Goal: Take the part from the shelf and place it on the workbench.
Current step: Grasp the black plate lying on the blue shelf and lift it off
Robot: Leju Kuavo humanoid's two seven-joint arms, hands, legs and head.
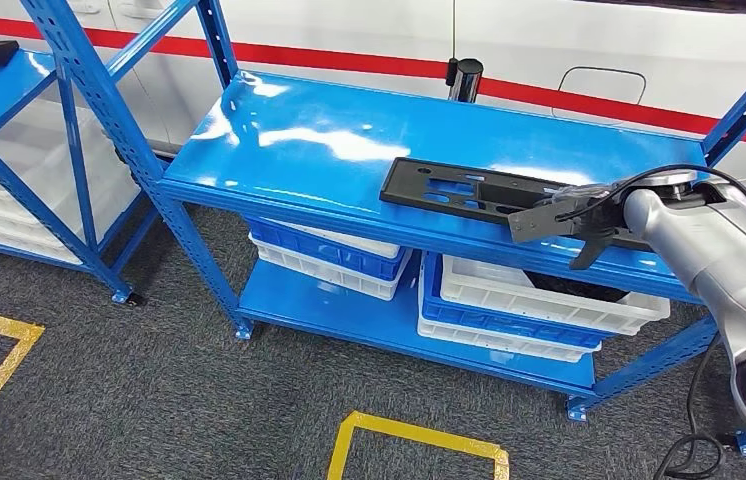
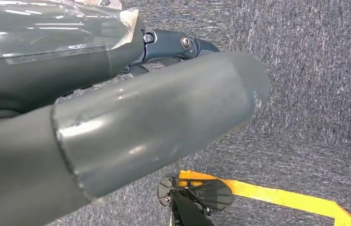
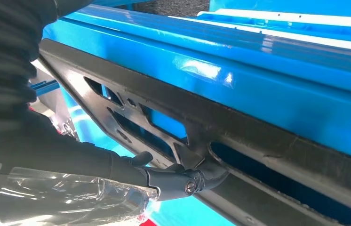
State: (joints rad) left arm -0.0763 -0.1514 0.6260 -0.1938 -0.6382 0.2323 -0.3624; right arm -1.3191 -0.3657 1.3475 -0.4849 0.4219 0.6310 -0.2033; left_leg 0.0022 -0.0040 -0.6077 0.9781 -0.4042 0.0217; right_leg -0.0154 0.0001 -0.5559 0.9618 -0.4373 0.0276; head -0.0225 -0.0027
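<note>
White crates [image 1: 549, 295] stacked low; yellow floor tape [image 1: 414, 435].

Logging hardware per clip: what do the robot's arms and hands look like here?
The right arm is a thick silver-grey tube with a black cable looping over the wrist. The right hand is dark grey, with slim dark fingers jointed by visible screws. The left hand shows a thick grey rounded thumb. Clear plastic film wraps both hands' backs.

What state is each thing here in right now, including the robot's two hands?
Black part: lying flat on the top shelf, one end under the right hand.
Right hand: fingers open, resting against the part's edge.
Left hand: hanging over the carpet, holding nothing visible.
Crates: stacked on the lower shelf.
</note>
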